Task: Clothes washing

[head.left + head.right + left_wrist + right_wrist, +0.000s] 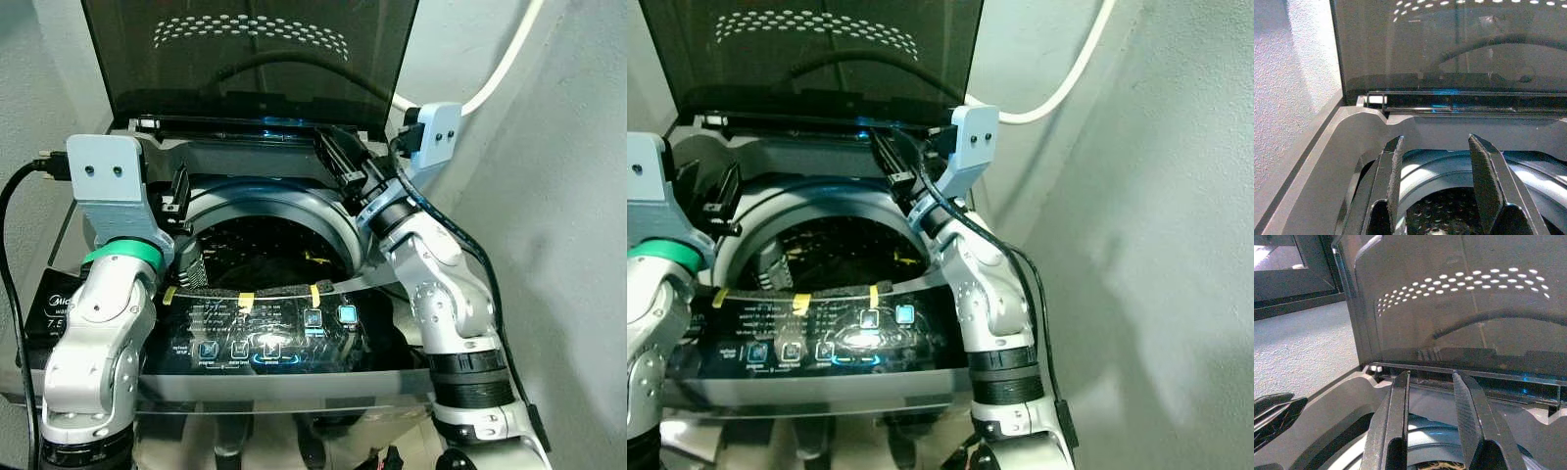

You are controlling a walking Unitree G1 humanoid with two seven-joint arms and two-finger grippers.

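Top-loading washer (147,387), lid (245,49) raised. Drum (265,245) directly below and between both claws; left claw (179,194) and right claw (345,162) poised at rim, fingers apart, empty.

A white hose (509,59) curves down the pale textured wall (578,215) at the right (its lower end is hidden behind other things). The same rough wall (1288,88) stands on the left side, partly in shadow.
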